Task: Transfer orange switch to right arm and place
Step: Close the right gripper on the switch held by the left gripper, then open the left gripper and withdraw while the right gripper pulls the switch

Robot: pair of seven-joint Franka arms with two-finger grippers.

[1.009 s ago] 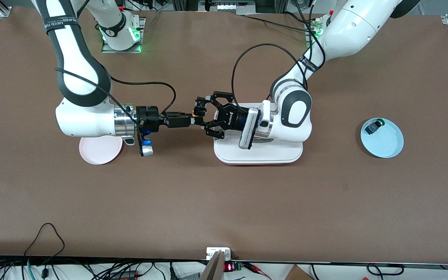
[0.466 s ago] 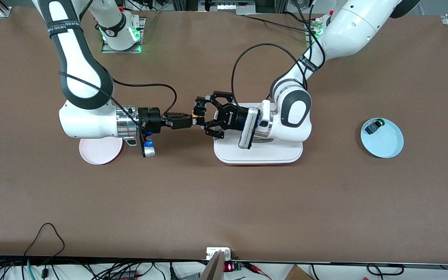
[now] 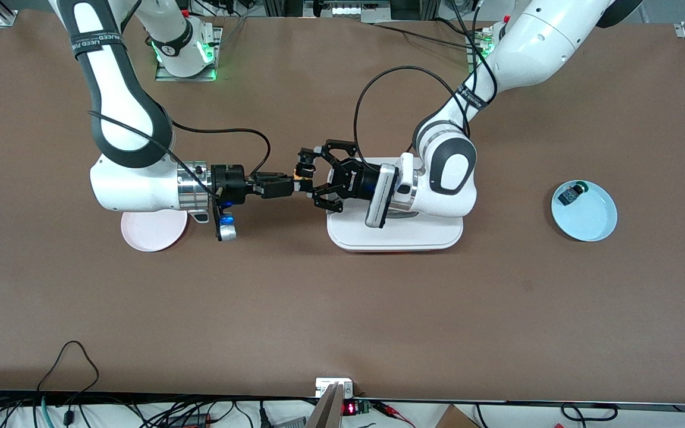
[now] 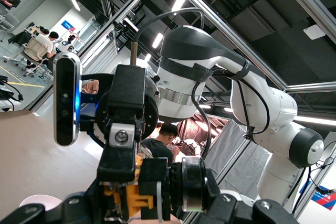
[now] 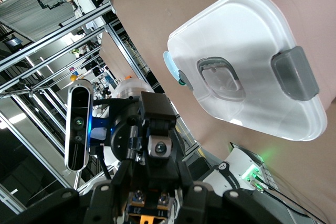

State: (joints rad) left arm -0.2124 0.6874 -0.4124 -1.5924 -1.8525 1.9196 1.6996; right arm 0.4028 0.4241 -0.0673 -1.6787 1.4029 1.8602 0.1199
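Front view: mid-handover over the counter [image 3: 342,309]; left tool [image 3: 310,178] clenched on the orange switch [image 3: 298,176], right tool [image 3: 292,185] apparently pinching it too. Next, the left must release.

Robotics lab: aluminium framing [image 5: 47,45], cabled table [image 3: 342,309], seated staff [image 4: 39,45]

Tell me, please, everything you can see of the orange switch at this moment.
The orange switch is a tiny part, orange with dark bits, and looks like plastic. It hangs in the air over bare table between the pink plate and the white lidded container. The left gripper is shut on it, and the right gripper has its jaws closing around it from the other end. In the left wrist view its orange body shows among black gripper parts; most of it is hidden.
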